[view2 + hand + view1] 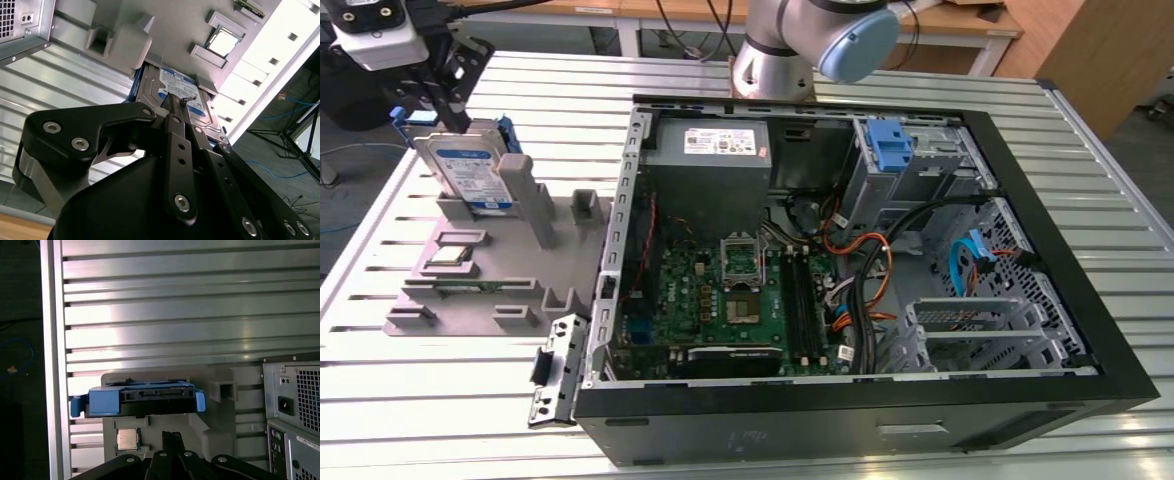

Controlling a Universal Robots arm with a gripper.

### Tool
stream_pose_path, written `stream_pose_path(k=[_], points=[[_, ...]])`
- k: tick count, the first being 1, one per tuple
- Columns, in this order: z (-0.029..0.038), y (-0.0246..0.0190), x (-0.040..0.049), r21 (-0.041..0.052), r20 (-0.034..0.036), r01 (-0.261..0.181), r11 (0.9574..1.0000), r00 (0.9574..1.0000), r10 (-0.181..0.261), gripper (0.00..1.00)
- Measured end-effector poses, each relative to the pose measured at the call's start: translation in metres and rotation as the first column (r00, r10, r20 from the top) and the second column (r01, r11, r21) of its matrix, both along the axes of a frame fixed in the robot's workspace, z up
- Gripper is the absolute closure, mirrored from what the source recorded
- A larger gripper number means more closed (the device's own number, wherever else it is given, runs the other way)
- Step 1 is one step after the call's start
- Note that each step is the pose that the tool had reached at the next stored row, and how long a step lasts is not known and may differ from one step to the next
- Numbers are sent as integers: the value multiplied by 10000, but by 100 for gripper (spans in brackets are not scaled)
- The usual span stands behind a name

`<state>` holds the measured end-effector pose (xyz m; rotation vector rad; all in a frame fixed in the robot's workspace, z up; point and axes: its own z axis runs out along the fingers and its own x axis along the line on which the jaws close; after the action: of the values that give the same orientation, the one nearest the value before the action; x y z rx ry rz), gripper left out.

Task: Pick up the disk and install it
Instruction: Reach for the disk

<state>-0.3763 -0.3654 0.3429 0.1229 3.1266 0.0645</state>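
Arm reaching straight down; black two-finger gripper [450, 118] vertical, fingers together, tips at top edge of silver blue-railed hard disk [470, 170], upright at grey plastic fixture's [494, 275] far corner.

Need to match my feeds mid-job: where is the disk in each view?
Exterior view: the disk stands upright in the grey fixture, at the exterior view's left, under the gripper.
Second wrist view: the disk shows its label, just beyond the gripper.
First wrist view: the disk edge-on, blue rails showing.
Shared landmark: the square processor chip.
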Motion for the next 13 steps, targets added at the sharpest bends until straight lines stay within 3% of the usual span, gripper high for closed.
stream_pose_path(k=[5,13], points=[[-13,33,-30,0,1,0,10000,10000,0,90],[-24,43,-31,0,1,0,10000,10000,0,90]])
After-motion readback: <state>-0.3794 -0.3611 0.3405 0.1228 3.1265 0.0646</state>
